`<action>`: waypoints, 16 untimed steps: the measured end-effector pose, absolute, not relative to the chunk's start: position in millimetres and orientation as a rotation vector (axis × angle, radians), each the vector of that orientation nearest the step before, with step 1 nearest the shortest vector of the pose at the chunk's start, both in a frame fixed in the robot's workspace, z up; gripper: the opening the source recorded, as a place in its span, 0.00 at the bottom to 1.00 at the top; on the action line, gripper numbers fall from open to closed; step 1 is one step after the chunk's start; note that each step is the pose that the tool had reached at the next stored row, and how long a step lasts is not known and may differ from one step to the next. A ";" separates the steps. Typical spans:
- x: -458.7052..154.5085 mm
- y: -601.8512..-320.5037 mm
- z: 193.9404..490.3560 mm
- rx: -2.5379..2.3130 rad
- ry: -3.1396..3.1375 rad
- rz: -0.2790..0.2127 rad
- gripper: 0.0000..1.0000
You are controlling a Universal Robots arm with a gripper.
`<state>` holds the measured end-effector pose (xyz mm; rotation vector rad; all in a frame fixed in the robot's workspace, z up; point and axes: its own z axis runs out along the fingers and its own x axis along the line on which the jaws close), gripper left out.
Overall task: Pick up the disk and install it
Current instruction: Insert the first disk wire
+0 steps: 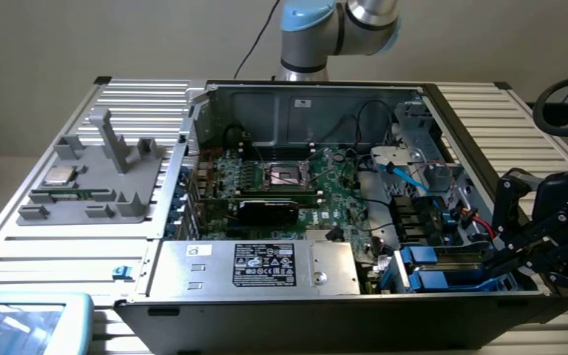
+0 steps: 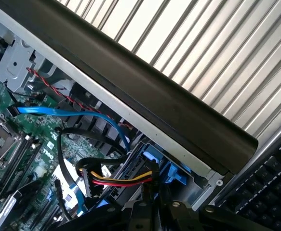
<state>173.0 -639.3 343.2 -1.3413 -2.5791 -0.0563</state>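
The disk (image 1: 452, 281) lies flat in its bright blue frame in the drive bay at the near corner of the open computer case (image 1: 313, 92), on the exterior view's right. A second blue tray (image 1: 422, 255) sits just above it. My black gripper (image 1: 496, 260) reaches over the case's side wall, and its fingers are drawn close together on the outer end of the blue frame. In the wrist view the fingers (image 2: 140, 211) stand almost together in front of the blue frame (image 2: 171, 171), beside a red, yellow and black power cable (image 2: 116, 180).
A grey power supply box (image 1: 254, 266) with a black label fills the case's near side, and the motherboard (image 1: 294, 185) lies behind it. Blue data cables (image 2: 58, 111) cross near the bay. A grey fixture (image 1: 97, 185) holding a small processor chip (image 1: 60, 175) stands on the exterior view's left. A keyboard (image 2: 270, 192) lies outside the case wall.
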 end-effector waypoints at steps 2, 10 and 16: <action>173.0 -639.3 343.2 -1.341 -2.579 -0.056 0.16; 172.3 -639.1 343.2 -1.350 -2.581 -0.041 0.16; 171.8 -639.0 343.1 -1.367 -2.589 -0.001 0.16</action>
